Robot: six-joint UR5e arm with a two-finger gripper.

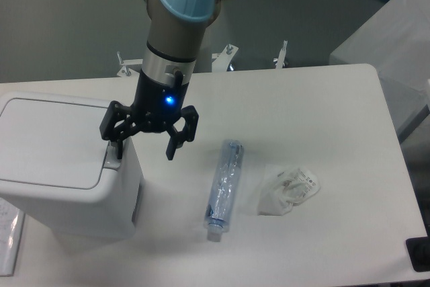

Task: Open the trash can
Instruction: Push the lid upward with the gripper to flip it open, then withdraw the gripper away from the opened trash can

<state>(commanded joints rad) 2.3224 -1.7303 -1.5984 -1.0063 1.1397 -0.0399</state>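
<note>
The trash can [64, 166] is a big white boxy bin at the left of the table, its flat lid down and a grey push tab [112, 156] along its right rim. My gripper [144, 148] hangs open at the bin's right edge. Its left finger [116, 144] is right over the grey tab; I cannot tell whether it touches. The right finger [173, 146] hangs over the table beside the bin. Nothing is between the fingers.
A clear plastic bottle [224, 188] lies on its side right of the bin. A crumpled white wrapper [289, 189] lies further right. A dark object [420, 253] pokes in at the bottom right corner. The table's right edge runs near x 600.
</note>
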